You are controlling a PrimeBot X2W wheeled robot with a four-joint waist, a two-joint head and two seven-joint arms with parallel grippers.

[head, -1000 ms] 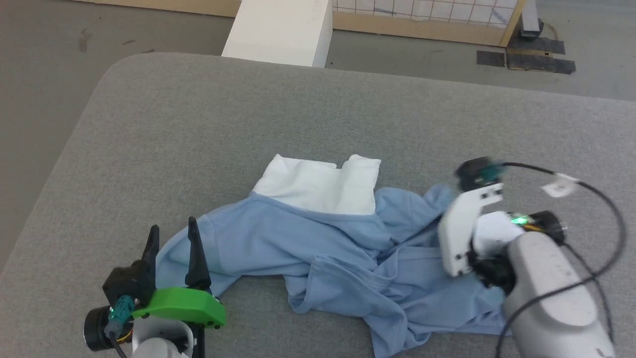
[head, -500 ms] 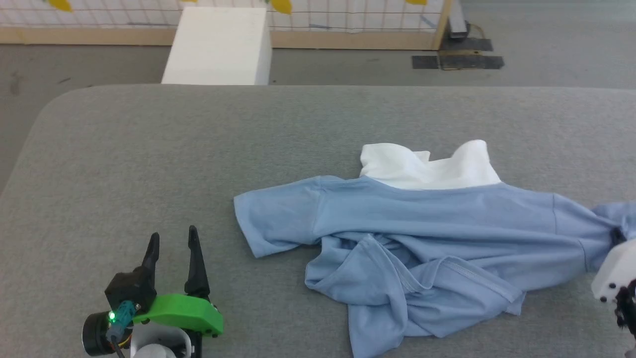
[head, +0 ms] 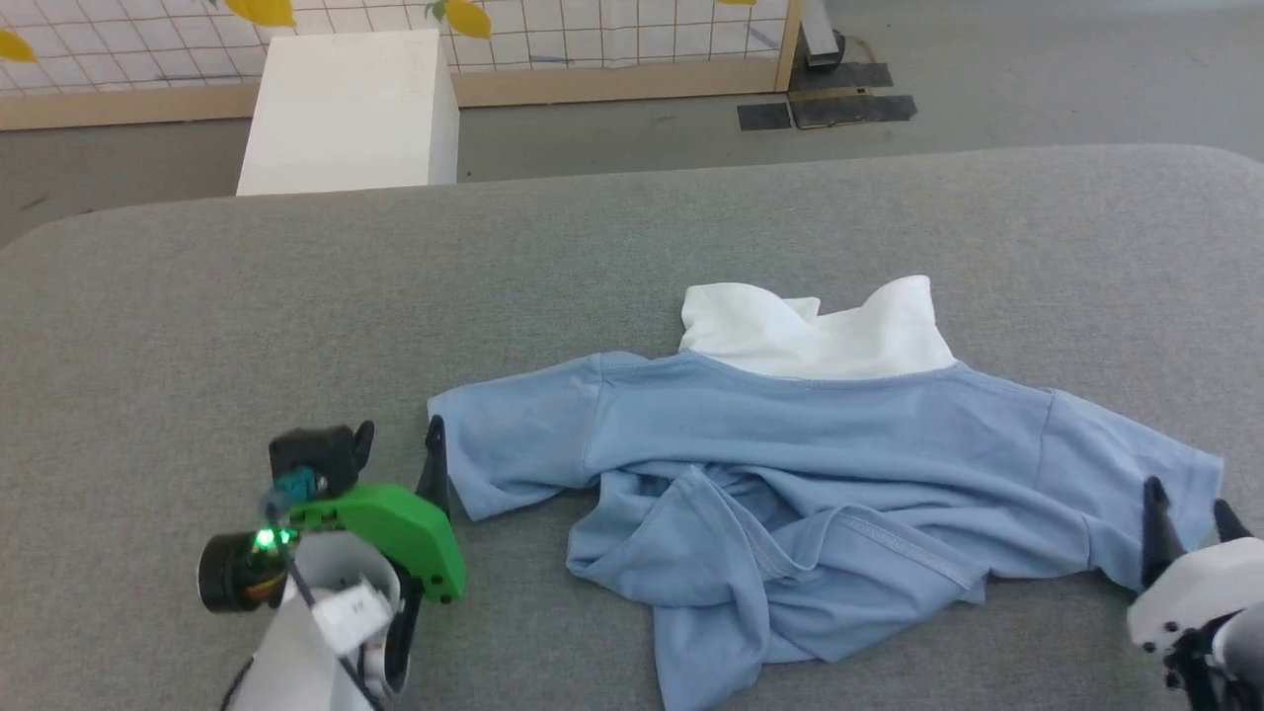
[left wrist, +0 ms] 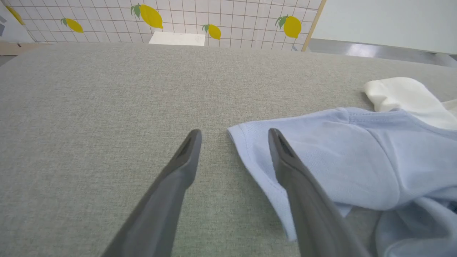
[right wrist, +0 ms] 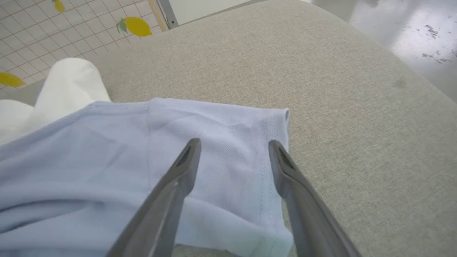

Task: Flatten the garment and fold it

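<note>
no readable text, labels or numbers

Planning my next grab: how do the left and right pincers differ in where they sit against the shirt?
The left pincer straddles the hem of the left sleeve, with one finger over bare table and one over cloth. The right pincer has both fingers over the right sleeve. The left pincer's housing is green, the right pincer's white. Both are open, hold nothing, and sit at opposite ends of the shirt.

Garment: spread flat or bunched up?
Partly spread. The garment has both sleeves out sideways, but its lower half is crumpled and folded over itself; the white section bunches at the top.
</note>
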